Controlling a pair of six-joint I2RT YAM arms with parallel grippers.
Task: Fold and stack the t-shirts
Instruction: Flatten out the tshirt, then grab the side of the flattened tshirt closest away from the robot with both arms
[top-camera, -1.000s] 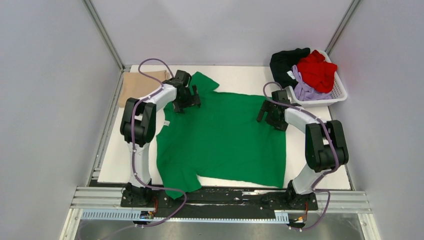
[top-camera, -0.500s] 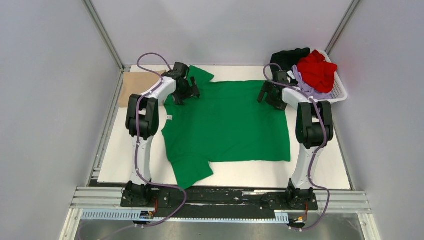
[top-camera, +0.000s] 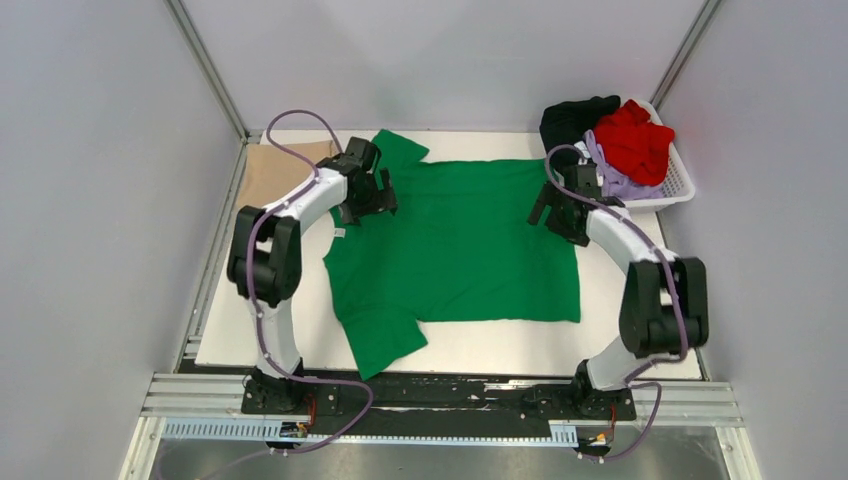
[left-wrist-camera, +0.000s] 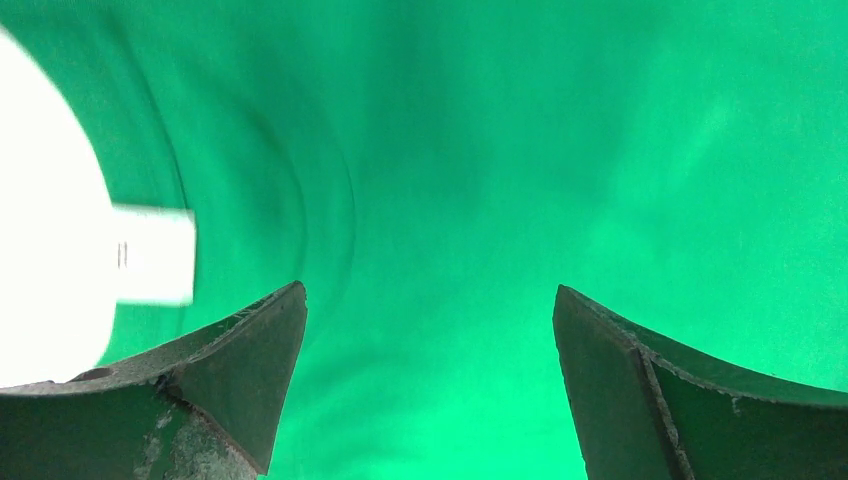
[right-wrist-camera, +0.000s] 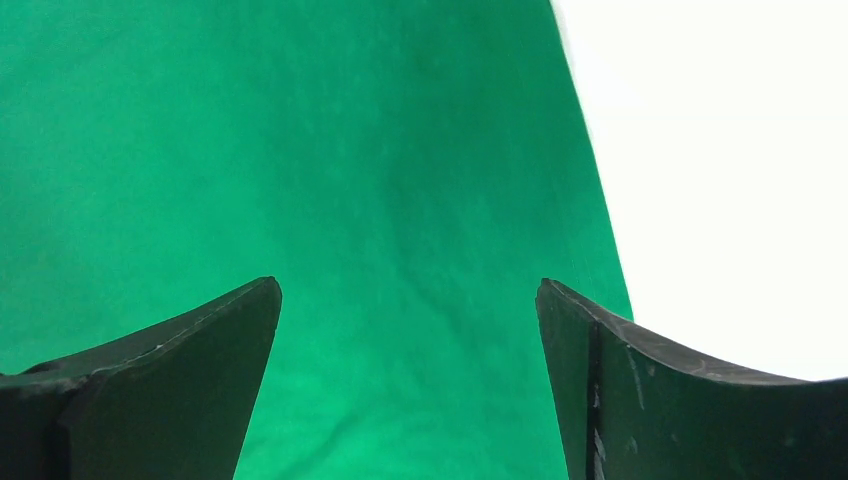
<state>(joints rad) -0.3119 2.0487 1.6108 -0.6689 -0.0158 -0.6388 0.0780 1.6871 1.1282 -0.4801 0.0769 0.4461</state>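
At the upper left of the top view, the tan t-shirt (top-camera: 270, 170) lies flat on the corner of the desk (top-camera: 500, 352). Just right of it, the left gripper (top-camera: 366, 194) hangs over the shoulder of the green t-shirt (top-camera: 460, 250). Its wrist view shows the jaws spread and empty.

A second ago the shirt's lower sleeve drooped over the desk's bottom edge. Since then the shirt has been drawn toward the top of the frame, and it now lies flat and wholly on the desk in mid-frame. At the upper hem corner on the right, the right gripper (top-camera: 562, 208) is also spread with nothing in it and has drifted slightly down-frame. I judge the spreading done and the first fold next.

At the upper right, the basket (top-camera: 672, 190) holds the black t-shirt (top-camera: 572, 122), the red t-shirt (top-camera: 635, 138) and the lavender t-shirt (top-camera: 610, 182).

The green t-shirt's label is the white neck tag (left-wrist-camera: 150, 255), and its print is too blurred to read.
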